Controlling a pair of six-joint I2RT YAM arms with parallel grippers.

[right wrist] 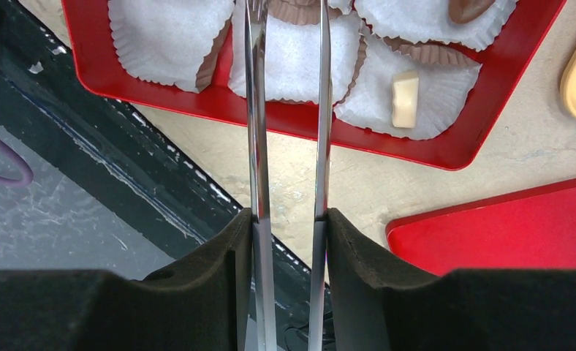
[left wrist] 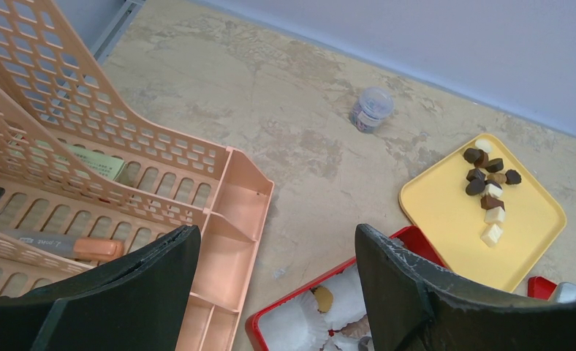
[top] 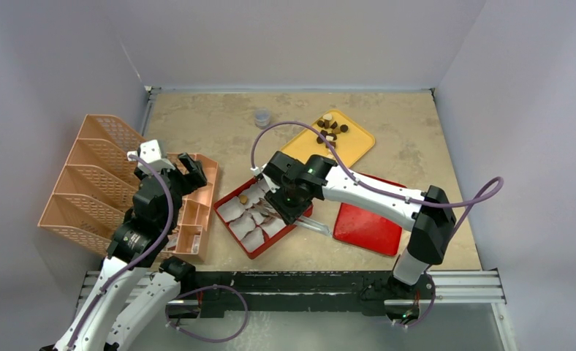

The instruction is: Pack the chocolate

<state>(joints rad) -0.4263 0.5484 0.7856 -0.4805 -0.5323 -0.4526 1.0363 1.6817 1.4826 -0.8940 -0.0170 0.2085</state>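
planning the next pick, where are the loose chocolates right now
In the top view the loose chocolates lie clustered at the far end of the yellow tray, right of the small clear jar.

No legible text anywhere.

I've got a peach slotted organizer (top: 95, 175) at the left of the frame, and a small clear jar (top: 262, 118) standing alone on the mottled worktop (top: 212, 124), top centre.

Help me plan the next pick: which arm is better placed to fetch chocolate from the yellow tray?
Right arm. Its jaws grip the tweezers over the red box, beside the yellow tray; the left arm, jaws open, sits by the peach organizer.
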